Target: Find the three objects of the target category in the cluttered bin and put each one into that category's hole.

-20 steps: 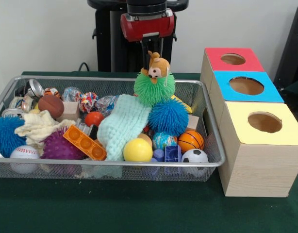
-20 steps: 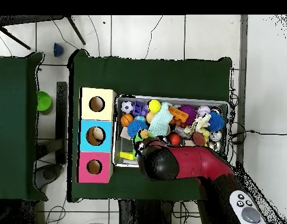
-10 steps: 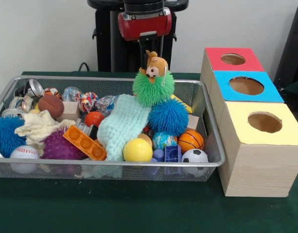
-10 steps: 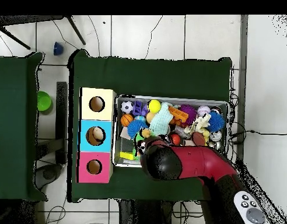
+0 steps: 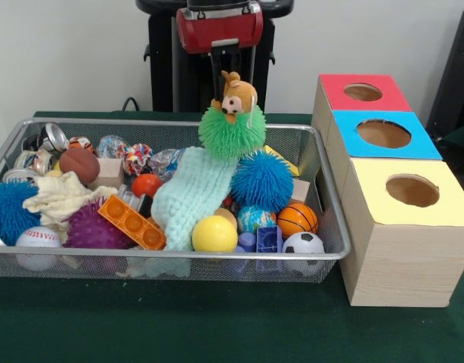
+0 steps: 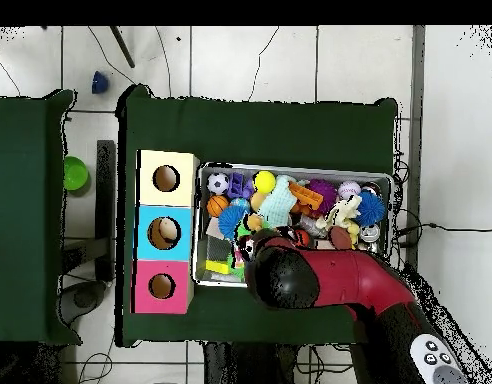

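Glossy red arm (image 6: 360, 285) with black joints, dark slim gripper (image 5: 232, 69) below.

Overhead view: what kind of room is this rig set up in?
Probably a robotics lab, not a home: a green-covered table on pale tiled floor, a wire bin of toys, and three coloured sorting boxes with holes.

A plain white wall (image 5: 81, 53) stands behind the green-covered table (image 5: 217, 333). Overhead, pale floor tiles (image 6: 250, 60) surround it; a second green table (image 6: 25, 220) sits beside.

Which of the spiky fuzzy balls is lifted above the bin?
The green spiky ball with the monkey head, held by the gripper; the two blue ones and the purple one lie in the bin.
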`<control>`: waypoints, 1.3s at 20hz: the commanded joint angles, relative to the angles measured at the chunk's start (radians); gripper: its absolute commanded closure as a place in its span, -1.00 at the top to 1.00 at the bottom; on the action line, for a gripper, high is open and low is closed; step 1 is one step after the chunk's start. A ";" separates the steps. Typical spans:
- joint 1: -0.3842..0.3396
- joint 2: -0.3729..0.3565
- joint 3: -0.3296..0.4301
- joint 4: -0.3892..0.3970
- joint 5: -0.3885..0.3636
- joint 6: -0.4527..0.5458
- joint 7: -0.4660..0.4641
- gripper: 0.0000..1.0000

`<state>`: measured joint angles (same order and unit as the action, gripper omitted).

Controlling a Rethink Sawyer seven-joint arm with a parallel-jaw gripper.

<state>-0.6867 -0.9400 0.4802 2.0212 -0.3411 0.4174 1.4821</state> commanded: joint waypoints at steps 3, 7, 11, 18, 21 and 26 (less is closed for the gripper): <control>0.021 -0.059 0.066 0.097 0.045 0.048 0.058 -1.00; 0.013 -0.098 0.092 0.126 0.080 0.064 0.047 -1.00; 0.035 -0.095 0.083 0.128 0.082 0.052 0.063 -1.00; 0.090 -0.027 0.035 0.108 0.035 -0.032 0.105 -1.00; 0.100 -0.021 0.032 0.113 0.044 -0.047 0.118 -1.00; 0.119 -0.005 0.022 0.112 0.039 -0.075 0.131 -1.00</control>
<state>-0.5743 -0.9789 0.5014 2.0961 -0.2986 0.4119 1.4821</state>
